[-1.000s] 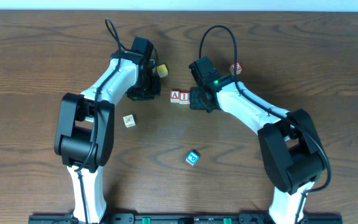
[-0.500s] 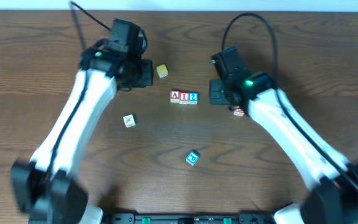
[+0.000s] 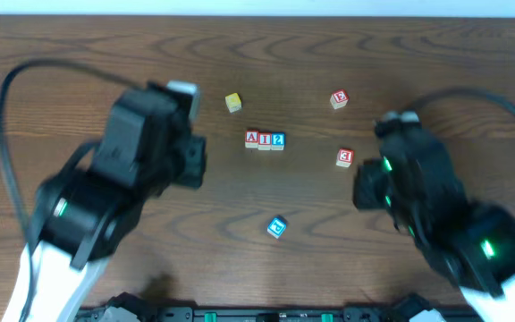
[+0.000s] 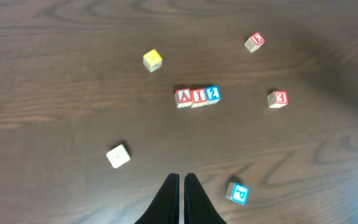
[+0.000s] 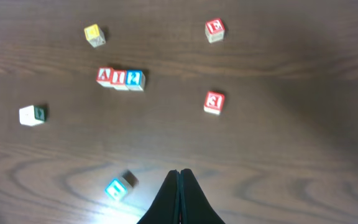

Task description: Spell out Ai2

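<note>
Three small wooden cubes stand in a touching row at the table's middle: the red "A" cube (image 3: 252, 138), the red "I" cube (image 3: 265, 139) and the blue "2" cube (image 3: 278, 139), reading left to right. The left wrist view shows the A cube (image 4: 183, 97), I cube (image 4: 197, 96) and 2 cube (image 4: 212, 94) well ahead of my left gripper (image 4: 181, 176), which is shut and holds nothing. My right gripper (image 5: 180, 171) is also shut and holds nothing, high above the table and nearer than the row (image 5: 120, 78).
A yellow cube (image 3: 232, 102) lies behind the row on the left and a red cube (image 3: 339, 98) at the back right. The red "3" cube (image 3: 345, 157) sits right of the row. A blue cube (image 3: 277, 227) lies in front and a pale cube (image 4: 118, 155) at the front left.
Both arms have pulled back from the row and risen toward the camera. The right gripper has come away, leaving the 2 cube standing beside the I cube.
</note>
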Robot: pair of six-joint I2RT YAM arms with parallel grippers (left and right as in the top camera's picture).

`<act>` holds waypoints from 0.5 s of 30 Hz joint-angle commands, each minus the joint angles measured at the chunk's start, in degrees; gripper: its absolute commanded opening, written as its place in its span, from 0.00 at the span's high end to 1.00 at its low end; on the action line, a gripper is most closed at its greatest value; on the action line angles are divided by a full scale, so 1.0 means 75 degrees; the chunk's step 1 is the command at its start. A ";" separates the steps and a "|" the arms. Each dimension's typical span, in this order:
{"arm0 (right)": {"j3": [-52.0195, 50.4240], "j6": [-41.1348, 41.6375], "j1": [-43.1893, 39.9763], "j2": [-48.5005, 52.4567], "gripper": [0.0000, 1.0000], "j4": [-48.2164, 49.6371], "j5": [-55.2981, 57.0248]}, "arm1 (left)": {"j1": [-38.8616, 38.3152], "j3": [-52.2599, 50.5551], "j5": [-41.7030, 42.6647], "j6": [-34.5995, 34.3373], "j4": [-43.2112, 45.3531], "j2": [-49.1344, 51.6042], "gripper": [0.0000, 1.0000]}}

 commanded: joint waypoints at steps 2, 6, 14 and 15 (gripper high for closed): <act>-0.1058 0.0405 0.0157 -0.0717 0.85 -0.0044 0.0312 | -0.0020 -0.1105 -0.0154 0.0143 0.0184 -0.0609 0.94; -0.1300 0.0484 0.0157 -0.0965 0.01 -0.0152 0.0160 | -0.0020 -0.1370 -0.0099 0.0087 0.0297 -0.0790 0.21; -0.1306 0.0484 0.0157 -0.0938 0.01 -0.0152 -0.0460 | -0.0015 -0.1373 -0.0111 0.0096 -0.0041 -0.0784 0.05; -0.1306 0.0484 0.0157 -0.0938 0.01 -0.0152 -0.0460 | -0.0015 -0.1373 -0.0108 0.0093 -0.0041 -0.0784 0.05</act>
